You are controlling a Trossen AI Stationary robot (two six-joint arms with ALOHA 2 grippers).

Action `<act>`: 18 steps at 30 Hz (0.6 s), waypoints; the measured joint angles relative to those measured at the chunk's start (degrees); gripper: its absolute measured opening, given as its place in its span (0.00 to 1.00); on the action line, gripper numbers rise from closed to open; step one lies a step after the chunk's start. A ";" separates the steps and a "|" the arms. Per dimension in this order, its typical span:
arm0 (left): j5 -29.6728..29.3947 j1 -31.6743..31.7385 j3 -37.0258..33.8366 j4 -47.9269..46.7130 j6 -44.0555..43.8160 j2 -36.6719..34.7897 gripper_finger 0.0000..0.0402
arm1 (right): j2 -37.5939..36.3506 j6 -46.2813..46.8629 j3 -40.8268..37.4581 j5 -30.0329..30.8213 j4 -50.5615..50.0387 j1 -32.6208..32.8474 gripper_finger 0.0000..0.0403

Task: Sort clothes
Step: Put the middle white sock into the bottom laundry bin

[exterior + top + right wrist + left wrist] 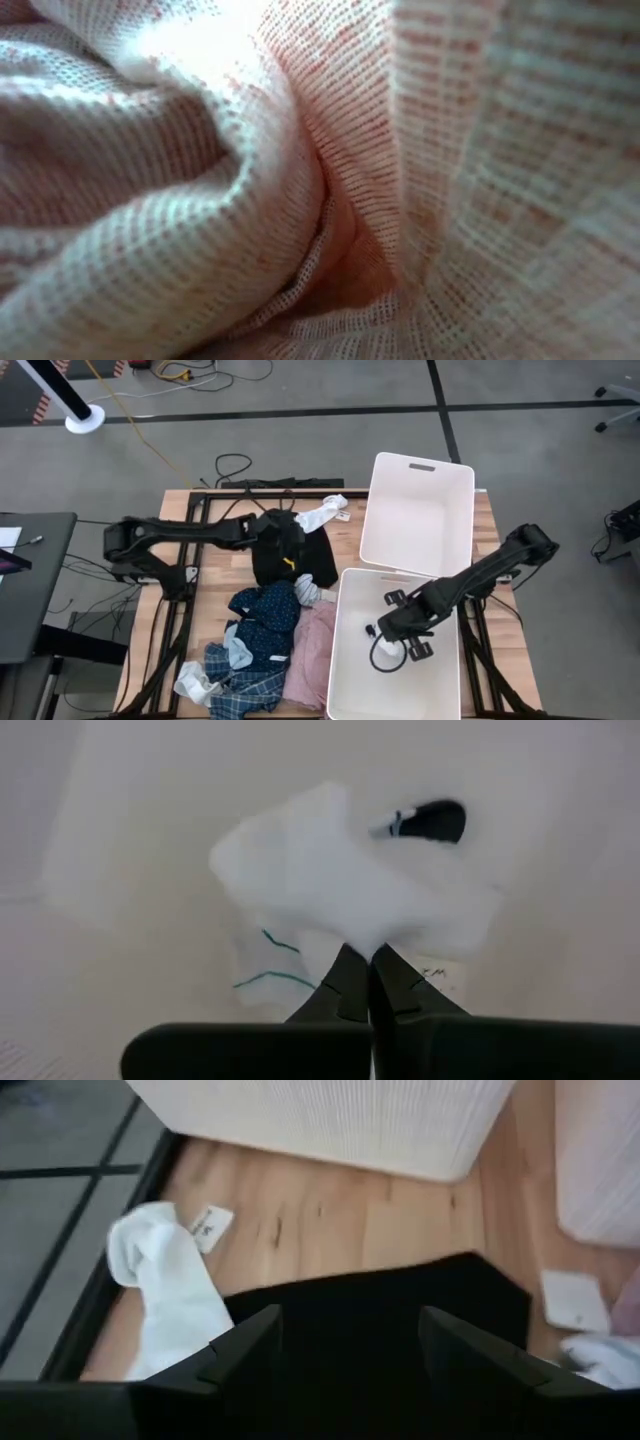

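Two white bins (pixel 416 510) sit on the right half of the wooden table (pixel 218 530), one far and one near, edges touching. A heap of clothes lies left of the near bin (pixel 345 660): a black shirt (pixel 290 565) farthest, then a navy dotted piece (pixel 268 615), a pink piece (pixel 312 660) against the bin wall and a blue plaid shirt (pixel 240 690) nearest. A white sock (pixel 322 515) lies beyond the black shirt, beside the far bin. Pink weave fills the whole low view.

The left gripper (pixel 283 545) reaches in from the left and hangs over the black shirt, fingers (pixel 245 1345) apart with the dark cloth between them; whether they touch it cannot be told. The right gripper (pixel 368 982) angles down into the near bin, fingers pressed together on the edge of a white sock (pixel 340 885) with thin green lines.

Grey floor with cables surrounds the table
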 joint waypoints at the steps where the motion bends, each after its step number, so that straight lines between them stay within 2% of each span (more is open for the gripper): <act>1: 2.21 0.39 0.00 -0.20 0.57 1.23 0.57 | 0.00 0.94 -1.11 -0.22 0.81 0.00 0.00; 7: 11.31 0.87 0.00 -2.55 3.73 6.85 0.57 | -0.13 3.67 -5.98 -1.48 3.78 0.02 0.00; 12: 16.92 0.87 0.00 -4.48 4.84 6.64 0.57 | -0.20 3.74 -9.15 -1.51 8.09 -0.15 0.00; 18: 28.06 0.13 0.09 -4.53 8.75 6.30 0.57 | -0.15 4.68 -12.80 -1.50 13.61 -1.12 0.01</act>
